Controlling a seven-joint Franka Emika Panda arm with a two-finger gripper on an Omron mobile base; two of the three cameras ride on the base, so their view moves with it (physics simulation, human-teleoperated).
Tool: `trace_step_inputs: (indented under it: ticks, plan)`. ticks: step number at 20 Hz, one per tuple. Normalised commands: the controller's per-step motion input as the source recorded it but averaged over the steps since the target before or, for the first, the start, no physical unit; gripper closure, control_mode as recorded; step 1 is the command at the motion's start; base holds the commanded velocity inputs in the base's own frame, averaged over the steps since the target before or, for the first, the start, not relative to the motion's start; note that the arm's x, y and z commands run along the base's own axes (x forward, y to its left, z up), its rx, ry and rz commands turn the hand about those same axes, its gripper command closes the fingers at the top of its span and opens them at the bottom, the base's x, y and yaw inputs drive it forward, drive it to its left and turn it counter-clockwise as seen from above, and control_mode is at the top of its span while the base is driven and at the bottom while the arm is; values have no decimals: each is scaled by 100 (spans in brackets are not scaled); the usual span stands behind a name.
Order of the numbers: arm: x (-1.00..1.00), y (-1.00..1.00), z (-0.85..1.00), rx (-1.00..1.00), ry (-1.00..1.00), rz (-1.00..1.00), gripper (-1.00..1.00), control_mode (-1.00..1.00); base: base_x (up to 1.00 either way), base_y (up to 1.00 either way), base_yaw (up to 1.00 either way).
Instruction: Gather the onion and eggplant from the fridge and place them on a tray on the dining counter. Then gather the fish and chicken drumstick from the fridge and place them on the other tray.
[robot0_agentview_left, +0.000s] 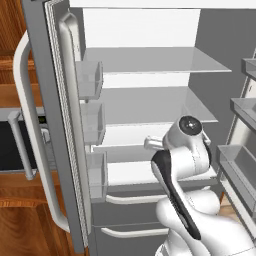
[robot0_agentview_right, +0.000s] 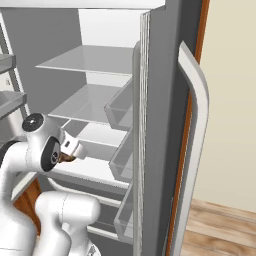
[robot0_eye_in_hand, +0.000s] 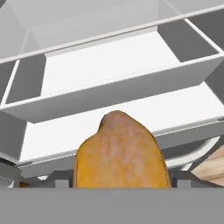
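Hand view, chicken drumstick (robot0_eye_in_hand: 121, 153) in gripper (robot0_eye_in_hand: 120, 181)

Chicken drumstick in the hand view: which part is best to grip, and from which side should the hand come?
Grip the chicken drumstick across its thick, broad part, one finger on each flank, coming in from the broad end. It tapers to a rounded tip pointing toward the fridge shelf, so the narrow end would probably slip. The hand appears to hold it this way.

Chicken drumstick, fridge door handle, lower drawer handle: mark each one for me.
chicken drumstick (robot0_eye_in_hand: 120, 153): hand view, middle of its golden-brown skin.
fridge door handle (robot0_agentview_right: 196, 95): right base view, upper bend of the long grey bar.
lower drawer handle (robot0_agentview_left: 132, 232): left base view, middle of the pale bar.
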Motion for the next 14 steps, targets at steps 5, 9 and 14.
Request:
trace_step_inputs:
  ticks: [5,9,14]
  plan:
    - [-73,-6,-4,2,-7,0,100,-100,0,0,0]
    - [-64,-11,0,2,-12,0,100,-100,0,0,0]
    - [-56,-8,0,1,-13,0,100,100,-17,-3,0]
